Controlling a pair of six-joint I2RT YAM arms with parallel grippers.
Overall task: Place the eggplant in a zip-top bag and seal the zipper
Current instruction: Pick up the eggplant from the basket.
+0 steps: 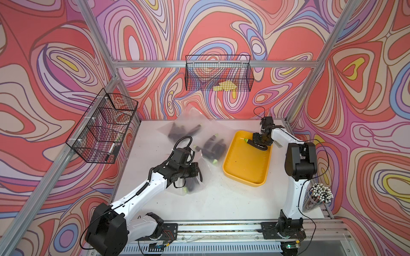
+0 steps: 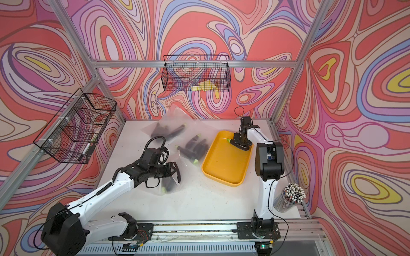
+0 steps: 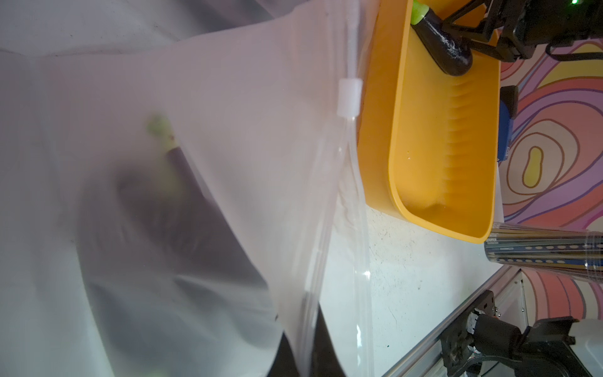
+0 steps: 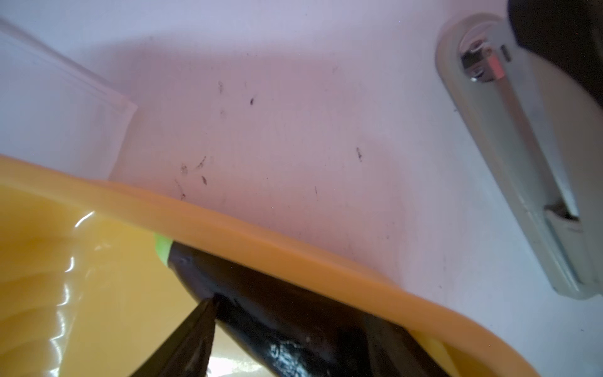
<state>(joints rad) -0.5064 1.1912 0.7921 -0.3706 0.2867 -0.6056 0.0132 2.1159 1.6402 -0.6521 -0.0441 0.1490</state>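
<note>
Right wrist view had the eggplant (image 4: pixel 261 293) lying in the yellow tray (image 4: pixel 81 261), tucked against the far rim, green stem end pointing along the wall. The right gripper (image 4: pixel 293 352) stood over it with its jaws wide apart, straddling the dark body. One fingertip (image 4: pixel 208 306) touched the skin. The other finger was in shot too, but a firm squeeze could not be confirmed.

In both top views the eggplant (image 1: pixel 249 141) sat at the back end of the tray (image 1: pixel 244 172), mostly under the right gripper (image 1: pixel 257 145).

The left gripper (image 1: pixel 198 175) was closed, pinching the zip-top bag (image 1: pixel 193 190) and holding it partly off the desk (image 1: pixel 221 199). The left wrist view showed the bag (image 3: pixel 228 130) as frosted film with dark eggplants already inside. Its white slider (image 3: pixel 349 98) sat partway along the zipper track.

Two more filled bags (image 1: pixel 184 130) (image 1: pixel 210 146) lay further back on the desk.

Handling guess:
- The eggplant looked glossy, smooth and rigid, probably a light toy, so slippery and prone to rolling.
- Best hold is across the thick middle of the body, not the tapered stem, and the tray wall crowds the far side.
- The bag is limp and its mouth will sag, so it needs holding near the track.
</note>
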